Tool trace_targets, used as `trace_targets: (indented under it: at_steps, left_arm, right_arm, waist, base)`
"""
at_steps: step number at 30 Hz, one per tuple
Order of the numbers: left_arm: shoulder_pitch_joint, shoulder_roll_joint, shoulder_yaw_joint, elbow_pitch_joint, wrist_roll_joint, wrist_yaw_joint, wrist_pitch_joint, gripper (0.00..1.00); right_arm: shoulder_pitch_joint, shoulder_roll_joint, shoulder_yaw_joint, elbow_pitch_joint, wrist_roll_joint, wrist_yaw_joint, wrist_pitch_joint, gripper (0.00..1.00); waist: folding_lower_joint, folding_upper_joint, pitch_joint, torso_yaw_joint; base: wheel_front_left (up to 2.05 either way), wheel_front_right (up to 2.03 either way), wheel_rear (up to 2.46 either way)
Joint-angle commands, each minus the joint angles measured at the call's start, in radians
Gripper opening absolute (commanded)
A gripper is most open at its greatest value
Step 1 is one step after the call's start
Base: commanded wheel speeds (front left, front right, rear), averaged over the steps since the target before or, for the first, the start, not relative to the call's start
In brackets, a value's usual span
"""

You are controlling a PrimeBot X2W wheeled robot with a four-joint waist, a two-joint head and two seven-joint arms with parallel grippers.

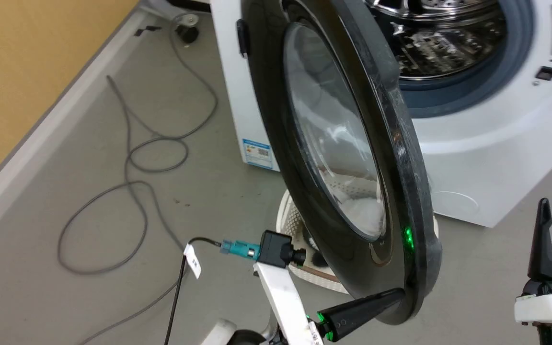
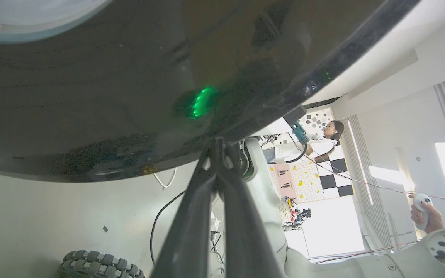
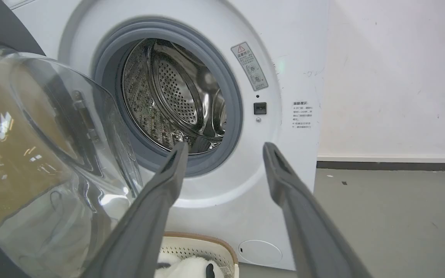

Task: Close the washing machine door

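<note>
The washing machine (image 1: 496,143) stands with its steel drum (image 1: 443,38) exposed. Its black-rimmed door (image 1: 343,143) is swung out, partly open, with the clear glass bowl facing the drum. My left gripper (image 1: 398,293) is shut, empty, and its tips touch the door's outer black face near the lower rim; in the left wrist view the closed fingertips (image 2: 216,144) meet the glossy door (image 2: 91,96). My right gripper (image 3: 225,150) is open and empty, apart from the door, facing the machine (image 3: 296,77) and the bowl (image 3: 33,154). One of its fingers (image 1: 543,244) stands at the lower right.
A cream plastic basket (image 1: 295,215) with white cloth sits on the floor under the door, against the machine's front (image 3: 191,245). Grey cables (image 1: 132,167) loop on the floor to the left, by a yellow wall (image 1: 17,72). A person (image 2: 328,135) and a hand holding a controller (image 2: 423,210) are behind me.
</note>
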Motion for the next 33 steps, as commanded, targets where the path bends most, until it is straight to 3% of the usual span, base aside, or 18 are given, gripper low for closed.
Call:
trace_targets:
  at_steps: [1,7,14,18,19,22,23,27,28,29,30,33]
  left_arm:
    - [-0.011,0.014,-0.014,0.008,-0.002,-0.004,-0.029,0.0]
    - [-0.038,0.086,-0.04,-0.02,0.061,-0.004,-0.221,0.0]
    - [-0.13,0.241,-0.076,0.022,0.35,-0.004,-0.654,0.0]
    - [-0.162,0.268,-0.034,0.127,0.521,0.009,-0.798,0.0]
    - [-0.163,0.263,-0.005,0.14,0.561,0.027,-0.806,0.0]
    - [-0.156,0.235,0.139,0.126,0.745,0.14,-0.81,0.0]
    - [-0.156,0.235,0.139,0.126,0.745,0.14,-0.81,0.0]
    - [-0.089,0.194,0.279,0.075,0.987,0.268,-0.81,0.0]
    - [-0.033,0.17,0.343,0.066,1.103,0.333,-0.811,0.0]
    - [-0.015,0.172,0.351,0.073,1.147,0.351,-0.811,0.6]
    - [0.0,0.172,0.352,0.073,1.19,0.367,-0.811,1.0]
    - [0.049,0.138,0.375,0.088,1.231,0.388,-0.811,1.0]
  right_arm:
    - [-0.007,0.002,0.003,0.002,0.009,0.001,-0.005,1.0]
    - [0.007,0.002,0.016,-0.002,0.012,0.001,-0.005,1.0]
    - [0.025,0.002,0.023,-0.01,0.015,0.001,-0.005,1.0]
    - [0.041,0.002,0.029,-0.012,0.025,0.001,-0.005,1.0]
    - [0.045,0.002,0.029,-0.014,0.027,0.001,-0.005,1.0]
    - [0.053,0.002,0.028,-0.016,0.033,0.001,-0.005,1.0]
    - [0.053,0.002,0.028,-0.016,0.033,0.001,-0.005,1.0]
    - [0.056,0.002,0.027,-0.019,0.037,0.001,-0.005,1.0]
    - [0.057,0.002,0.027,-0.021,0.037,0.001,-0.005,1.0]
    - [0.056,0.002,0.027,-0.022,0.038,0.001,-0.005,1.0]
    - [0.056,0.002,0.027,-0.022,0.041,0.001,-0.005,1.0]
    - [0.052,0.002,0.027,-0.014,0.056,0.001,-0.005,1.0]
  waist:
    - [0.0,0.0,-0.008,-0.014]
    - [0.0,0.0,-0.035,-0.021]
    - [0.0,0.0,-0.073,-0.015]
    - [0.0,0.0,-0.092,-0.009]
    - [0.0,0.0,-0.095,-0.007]
    - [0.0,0.0,-0.102,-0.004]
    - [0.0,0.0,-0.102,-0.004]
    - [0.0,0.0,-0.105,-0.003]
    - [0.0,0.0,-0.108,0.0]
    - [0.0,0.0,-0.108,0.001]
    - [0.0,0.0,-0.108,0.002]
    - [0.0,0.0,-0.107,0.007]
  base:
    - [0.0,0.0,0.0]
    - [0.0,0.0,0.0]
    - [0.0,0.0,0.0]
    - [0.0,0.0,0.0]
    - [0.0,0.0,0.0]
    - [0.0,0.0,0.0]
    - [0.0,0.0,0.0]
    - [0.0,0.0,0.0]
    - [0.0,0.0,0.0]
    - [0.0,0.0,0.0]
    - [0.0,0.0,0.0]
    - [0.0,0.0,0.0]
